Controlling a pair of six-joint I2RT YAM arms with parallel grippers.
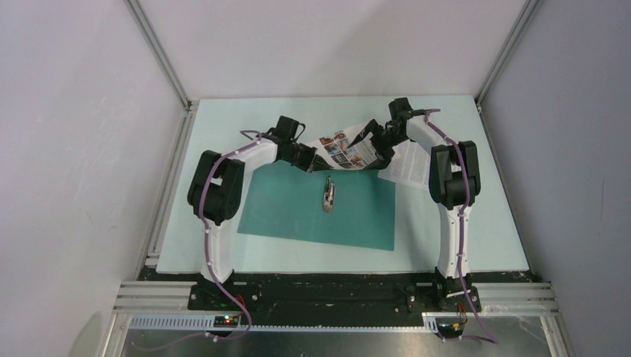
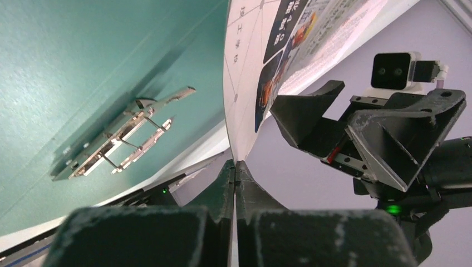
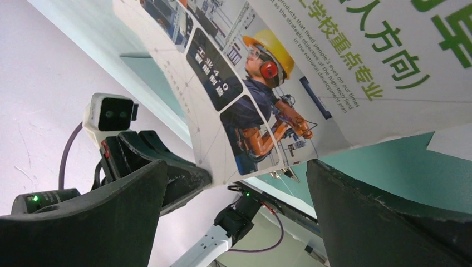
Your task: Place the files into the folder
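Toward the far edge of the counter (image 1: 476, 223), one of the two files, the brochure page (image 1: 346, 149), is lifted off the surface between two grippers. The left gripper (image 2: 235, 169) has its fingers pressed together on the page's edge. The right gripper (image 1: 376, 145) stands wide open, its fingers (image 3: 384, 222) on either side of the page's corner, gripping nothing. The second file, the text sheet (image 1: 409, 167), lies flat toward the right edge, partly under the right arm. One folder (image 1: 298, 212) lies open mid-counter, nearer the near edge, with one metal clip (image 1: 328, 195) on it.
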